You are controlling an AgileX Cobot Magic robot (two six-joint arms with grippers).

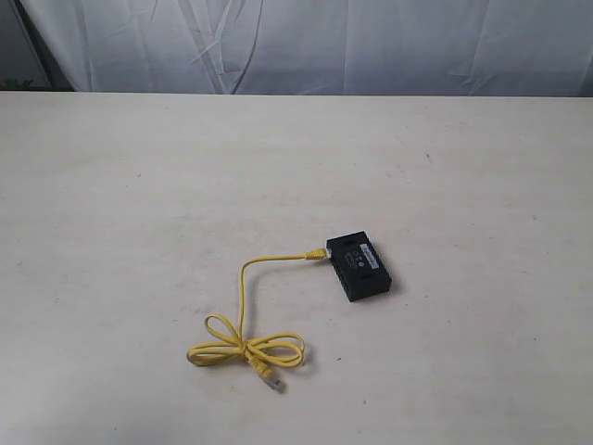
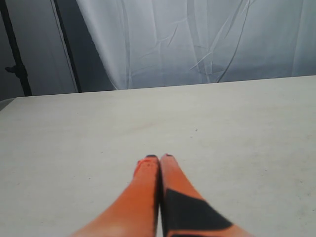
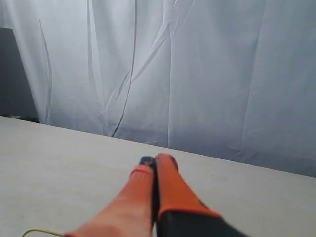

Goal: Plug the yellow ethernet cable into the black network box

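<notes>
Backing table [image 1: 111, 185], curtain [image 1: 371, 46], cable [image 1: 248, 350] touching box [image 1: 359, 267]

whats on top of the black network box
Only a pale label shows on the black network box; nothing rests on it. The yellow ethernet cable meets its side, not its top. Its underside, flat on the table, is hidden.

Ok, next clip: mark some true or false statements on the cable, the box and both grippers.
1. One plug of the yellow ethernet cable sits at the black network box's side. True.
2. Its other plug lies free on the table. True.
3. The left gripper holds the cable. False: it is shut on nothing.
4. The right gripper is wide open. False: it is shut.
</notes>
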